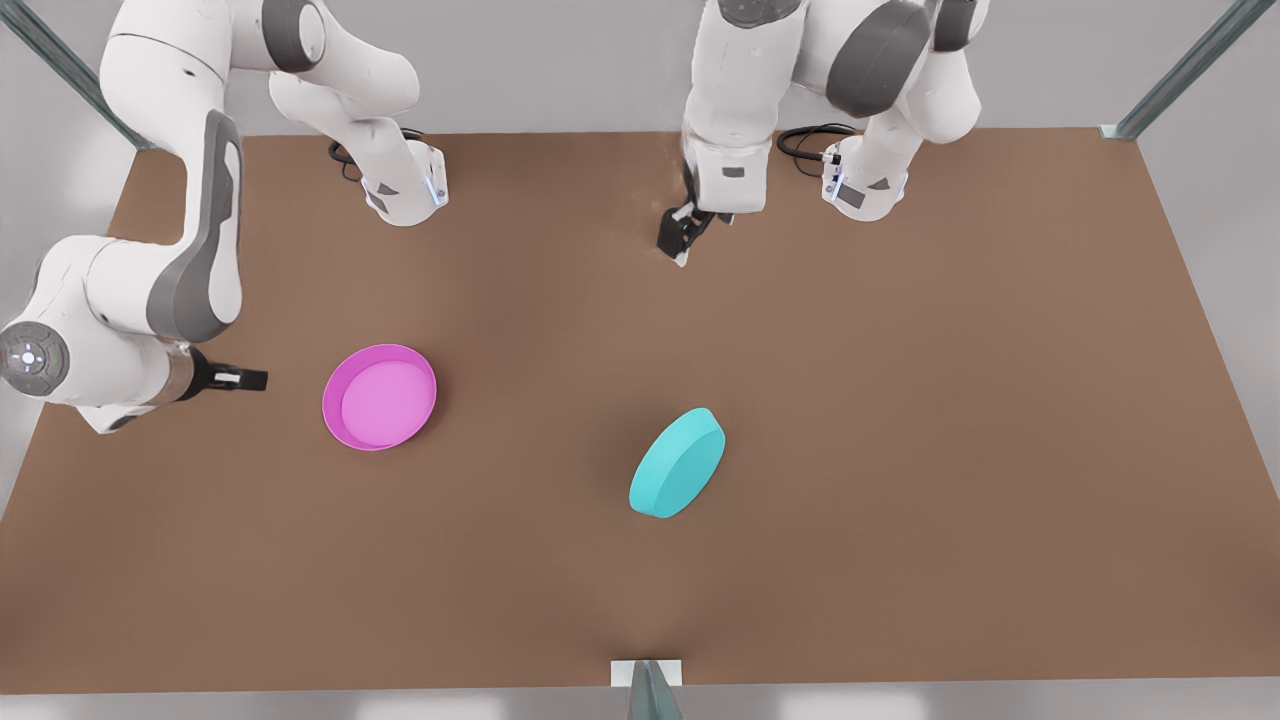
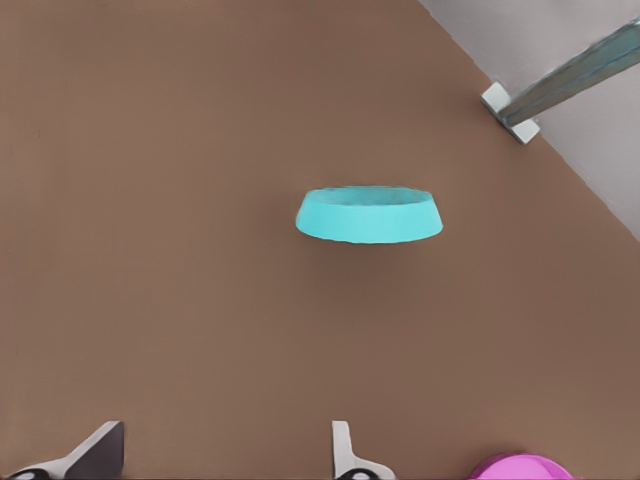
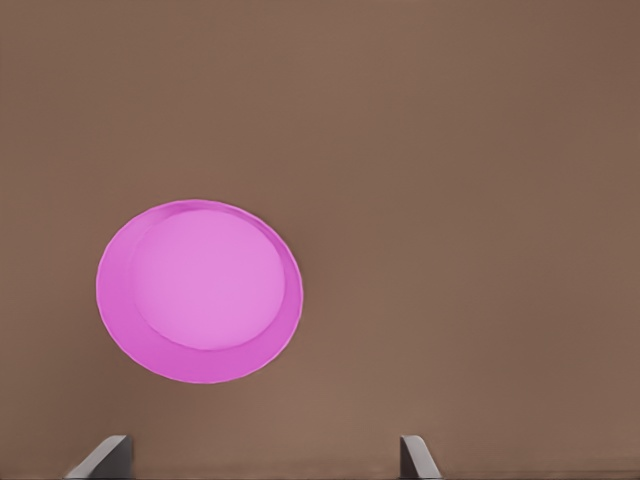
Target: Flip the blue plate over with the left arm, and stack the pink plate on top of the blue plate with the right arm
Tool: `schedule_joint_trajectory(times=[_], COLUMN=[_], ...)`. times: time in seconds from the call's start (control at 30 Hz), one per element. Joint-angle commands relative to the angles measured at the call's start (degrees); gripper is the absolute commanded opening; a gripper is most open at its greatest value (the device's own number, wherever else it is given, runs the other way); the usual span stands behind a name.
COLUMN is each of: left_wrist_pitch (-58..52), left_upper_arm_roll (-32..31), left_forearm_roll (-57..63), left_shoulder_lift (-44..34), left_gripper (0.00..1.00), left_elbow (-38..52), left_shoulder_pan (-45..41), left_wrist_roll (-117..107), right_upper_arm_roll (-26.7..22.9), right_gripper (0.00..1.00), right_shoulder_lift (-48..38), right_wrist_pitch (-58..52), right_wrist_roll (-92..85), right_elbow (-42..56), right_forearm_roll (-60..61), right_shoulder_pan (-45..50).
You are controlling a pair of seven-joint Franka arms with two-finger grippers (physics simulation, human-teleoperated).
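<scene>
Brown tabletop (image 1: 900, 450), two plates, both arms clear.
Blue plate (image 1: 678, 463) lies inverted, base up, well ahead of the left gripper (image 1: 683, 238), jaws apart. Pink plate (image 1: 379, 396) sits upright near the right gripper (image 1: 243, 379), jaws apart; a shallow rim grasp could let it slip or land off-centre.

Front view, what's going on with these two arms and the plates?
Neither arm holds anything. The blue plate is tilted mid-table, its flat base showing, and the left gripper hangs open, well away from it. The right gripper is open beside the pink plate, which lies rim-up, not yet stacked.
</scene>
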Motion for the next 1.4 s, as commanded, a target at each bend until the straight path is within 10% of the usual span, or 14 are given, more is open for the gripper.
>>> schedule_joint_trajectory(times=[0.0,0.2,0.3,0.37,1.17,1.27,1.37], left_wrist_pitch=[-20.9,-8.6,8.4,16.6,5.1,5.4,5.6], left_upper_arm_roll=[4.4,6.7,-42.0,-46.1,-42.7,-42.7,-42.7], left_forearm_roll=[-6.5,-1.0,14.8,20.1,15.6,15.8,16.3], left_shoulder_lift=[-0.7,2.1,-11.3,-13.8,-9.9,-10.0,-9.9], left_gripper=[1.0,1.0,1.0,1.0,1.0,1.0,1.0], left_elbow=[-0.3,-11.3,-30.8,-37.1,-28.1,-28.1,-28.1], left_shoulder_pan=[10.0,25.4,61.4,63.1,62.6,62.1,60.9], left_wrist_roll=[45.5,78.4,71.8,73.0,80.8,80.2,79.5], right_upper_arm_roll=[-0.9,-3.1,-4.6,-4.6,-2.9,-2.1,-2.1], right_gripper=[1.0,1.0,1.0,1.0,1.0,0.53,0.33], right_shoulder_lift=[-1.0,-4.0,-2.9,-0.2,7.9,8.2,8.4], right_wrist_pitch=[15.3,39.2,46.4,48.3,41.9,40.4,39.5], right_wrist_roll=[-5.1,-11.3,-14.4,-15.0,-19.0,-19.0,-19.0], right_elbow=[-6.8,-29.0,-36.0,-36.9,-38.7,-37.9,-37.2], right_forearm_roll=[4.3,11.6,16.1,16.3,18.3,18.3,18.3], right_shoulder_pan=[-1.0,-2.0,-2.6,-2.6,-0.7,-0.7,-0.8])
